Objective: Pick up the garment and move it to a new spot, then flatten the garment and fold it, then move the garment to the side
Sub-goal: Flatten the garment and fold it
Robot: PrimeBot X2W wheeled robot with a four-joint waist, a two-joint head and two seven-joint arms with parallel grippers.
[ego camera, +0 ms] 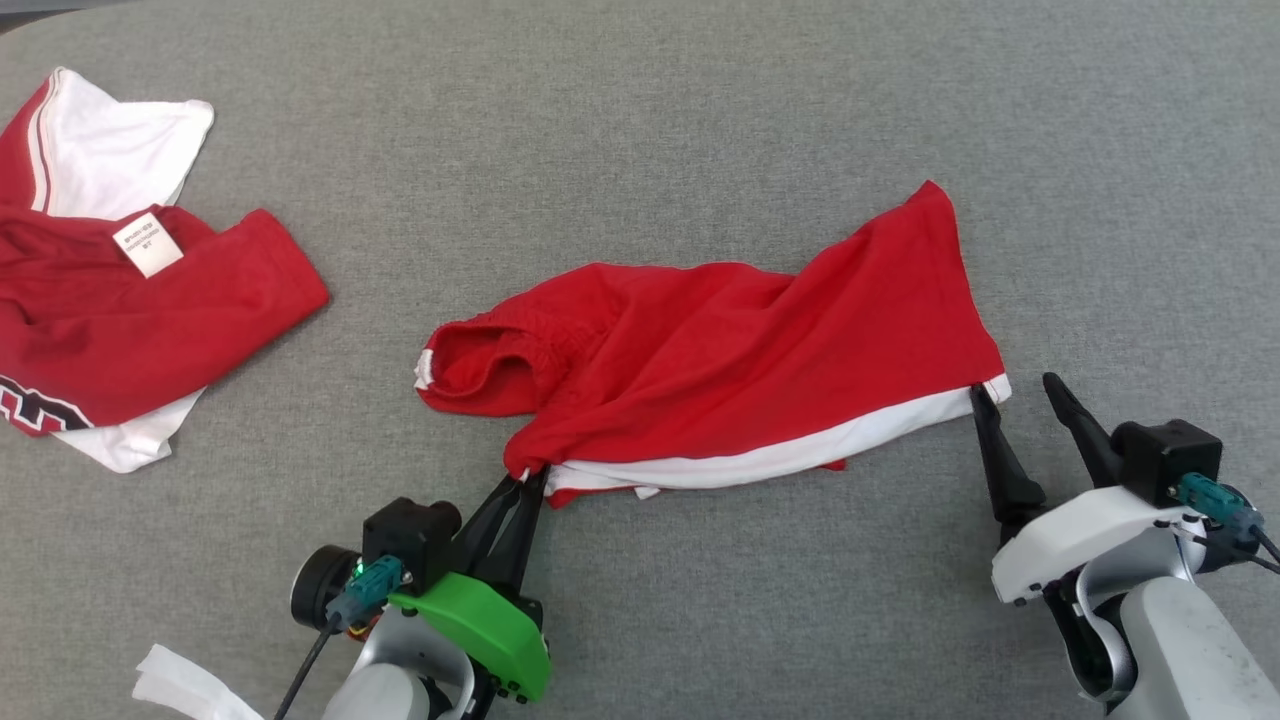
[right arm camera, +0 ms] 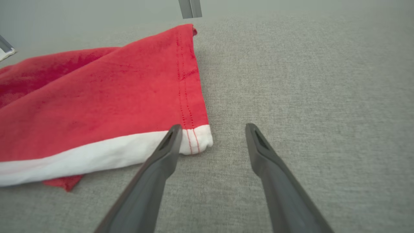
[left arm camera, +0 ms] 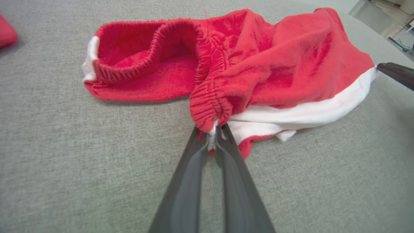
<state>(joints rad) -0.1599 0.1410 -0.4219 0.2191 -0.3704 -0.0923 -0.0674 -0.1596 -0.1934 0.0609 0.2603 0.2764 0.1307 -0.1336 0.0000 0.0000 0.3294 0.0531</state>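
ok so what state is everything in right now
red shorts: crumpled, not yet flattened or folded
left gripper: jaws shut on the red shorts' waistband edge
right gripper: jaws open at the white-striped corner, nothing held
red and white jersey: crumpled, label showing

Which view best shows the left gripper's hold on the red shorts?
The left wrist view: the left gripper is shut on the gathered waistband of the red shorts, seen close up. The head view shows that pinch small, from above. The right wrist view shows the hem corner by the open right gripper.
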